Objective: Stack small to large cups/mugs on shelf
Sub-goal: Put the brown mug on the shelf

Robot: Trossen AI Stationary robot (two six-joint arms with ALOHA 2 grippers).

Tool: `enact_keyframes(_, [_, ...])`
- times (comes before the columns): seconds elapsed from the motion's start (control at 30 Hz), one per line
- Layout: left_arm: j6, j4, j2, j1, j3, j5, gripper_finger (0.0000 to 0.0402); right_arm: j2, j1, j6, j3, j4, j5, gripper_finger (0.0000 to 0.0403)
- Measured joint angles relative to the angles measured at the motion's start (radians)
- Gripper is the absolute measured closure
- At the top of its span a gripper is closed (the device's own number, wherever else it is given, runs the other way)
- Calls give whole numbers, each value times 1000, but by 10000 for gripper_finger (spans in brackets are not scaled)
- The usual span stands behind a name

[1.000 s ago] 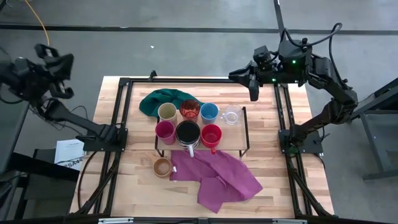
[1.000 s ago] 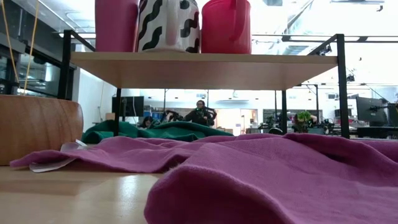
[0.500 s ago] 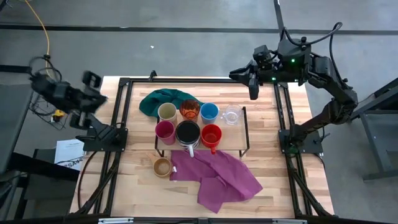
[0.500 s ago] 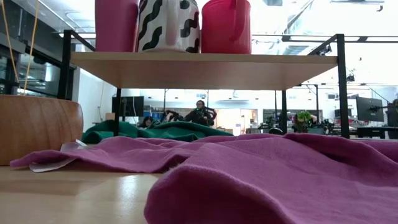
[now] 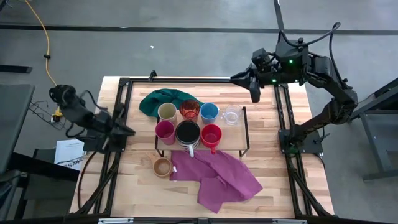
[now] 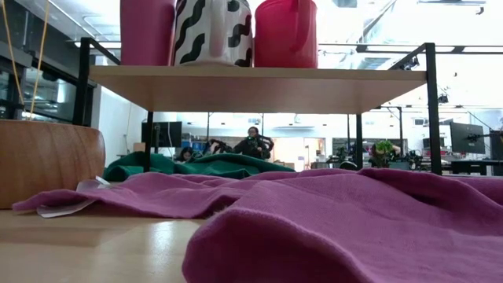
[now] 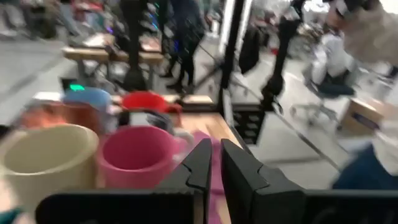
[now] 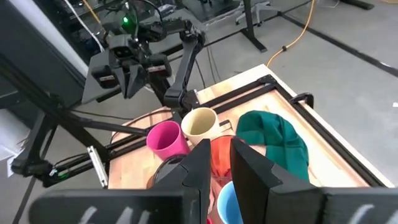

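Shelf-top cups cropped above

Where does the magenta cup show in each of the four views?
High view: magenta cup at the shelf's front left, beside the striped mug.
Low view: upper left, on the shelf, left of the striped mug.
Left wrist view: lower middle, next to the cream cup.
Right wrist view: left of centre, beside the cream cup.
Shared landmark: the cream cup or striped mug adjacent.

Grey concrete floor, perhaps desks.
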Motion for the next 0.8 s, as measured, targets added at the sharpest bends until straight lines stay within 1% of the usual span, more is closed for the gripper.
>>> enact_keyframes(0.3, [-137, -79, 185, 0, 0, 173, 378, 0, 0, -9, 0, -33, -21, 350])
enact_keyframes(0.43, [-162, -82, 264, 0, 0, 211, 374, -1, 0, -7, 0, -60, -24, 350])
enact_keyframes(0.53, [-187, -80, 312, 0, 0, 236, 350, -4, 0, -9, 0, -69, -45, 350])
enact_keyframes(0.7, [-231, -65, 386, 0, 0, 281, 287, -22, 0, -17, 0, -76, -59, 350])
enact_keyframes(0.8, [-248, -64, 443, 0, 0, 325, 261, -36, 0, -21, 0, -87, -59, 350])
